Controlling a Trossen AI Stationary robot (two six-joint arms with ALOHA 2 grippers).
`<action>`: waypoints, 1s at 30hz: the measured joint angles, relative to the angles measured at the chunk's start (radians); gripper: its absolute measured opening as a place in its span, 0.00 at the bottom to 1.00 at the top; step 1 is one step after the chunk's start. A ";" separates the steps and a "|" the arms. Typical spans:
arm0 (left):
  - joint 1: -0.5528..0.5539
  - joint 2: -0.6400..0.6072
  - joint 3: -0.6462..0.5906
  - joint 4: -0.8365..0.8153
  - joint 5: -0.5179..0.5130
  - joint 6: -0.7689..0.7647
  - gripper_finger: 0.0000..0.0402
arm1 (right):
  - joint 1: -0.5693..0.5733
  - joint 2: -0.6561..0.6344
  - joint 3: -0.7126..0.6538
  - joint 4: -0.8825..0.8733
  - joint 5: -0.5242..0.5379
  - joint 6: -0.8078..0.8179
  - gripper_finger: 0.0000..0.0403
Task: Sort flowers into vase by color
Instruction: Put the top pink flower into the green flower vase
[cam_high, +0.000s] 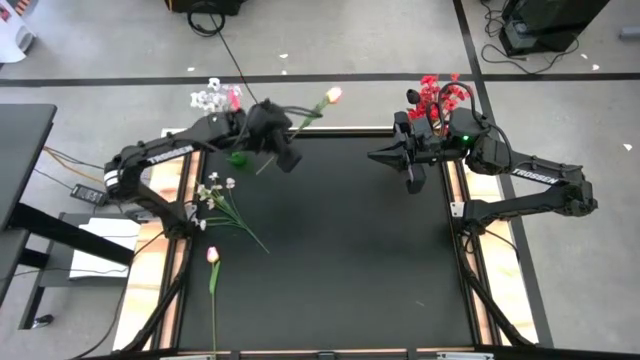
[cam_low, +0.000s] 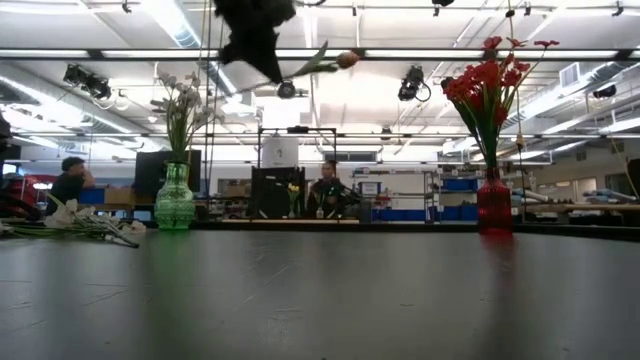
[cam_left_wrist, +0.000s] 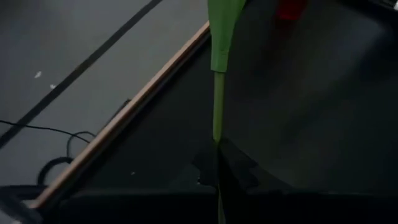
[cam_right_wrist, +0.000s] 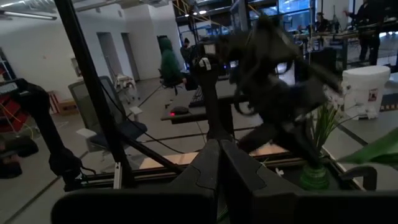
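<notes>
Left pincer (cam_high: 287, 156) pinches the long green stem of a pink-white bud (cam_high: 333, 95) high over the black bench (cam_high: 330, 260), near the green glass vase (cam_low: 174, 199), and that thin stem could swivel and miss the neck, while the right pincer (cam_high: 414, 180) waits pressed together.
</notes>
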 joint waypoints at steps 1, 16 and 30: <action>-0.002 -0.024 -0.062 0.048 -0.001 -0.007 0.00 | 0.000 0.000 0.000 0.000 0.000 0.000 0.06; 0.024 -0.449 -0.724 0.800 0.027 0.084 0.00 | 0.000 0.000 0.000 0.000 0.000 0.000 0.06; 0.144 -0.635 -1.110 1.431 -0.355 0.308 0.00 | 0.000 0.000 0.000 0.000 0.071 0.000 0.06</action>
